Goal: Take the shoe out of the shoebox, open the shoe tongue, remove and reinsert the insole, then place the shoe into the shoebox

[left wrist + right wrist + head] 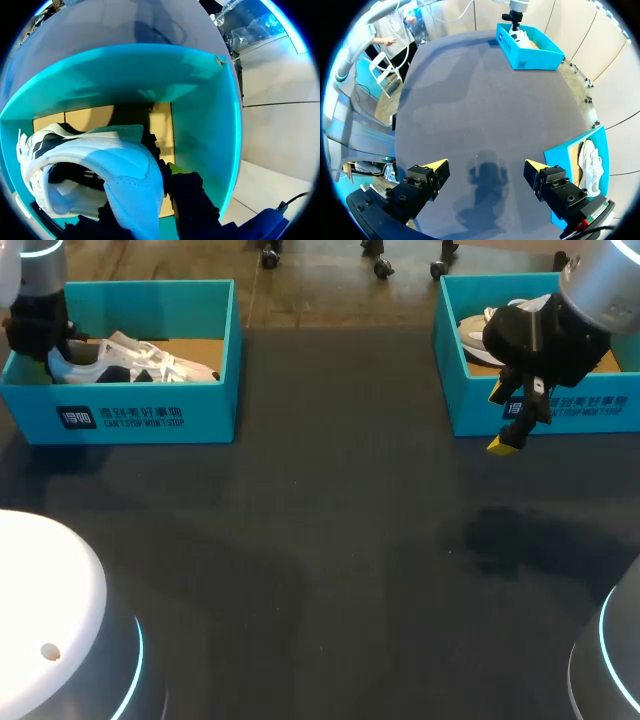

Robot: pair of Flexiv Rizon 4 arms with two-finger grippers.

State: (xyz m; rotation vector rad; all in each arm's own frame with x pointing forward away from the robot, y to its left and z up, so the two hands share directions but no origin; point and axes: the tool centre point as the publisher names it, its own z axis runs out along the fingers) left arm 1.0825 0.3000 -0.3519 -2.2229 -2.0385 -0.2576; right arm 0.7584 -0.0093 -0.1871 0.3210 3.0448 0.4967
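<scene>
Shoe [140, 362] in shoebox [150, 415], upper left of frame, looks light w/ soft upper, so take the stiffer heel; left claw [52, 348] at heel, grip can't tell; right claw [506, 418] open, empty, upper right.

The left shoebox [215, 400] (shoe [140, 362] inside) sits far left on the table [320, 540], right shoebox [470, 400] with second shoe [475, 335] far right.
</scene>
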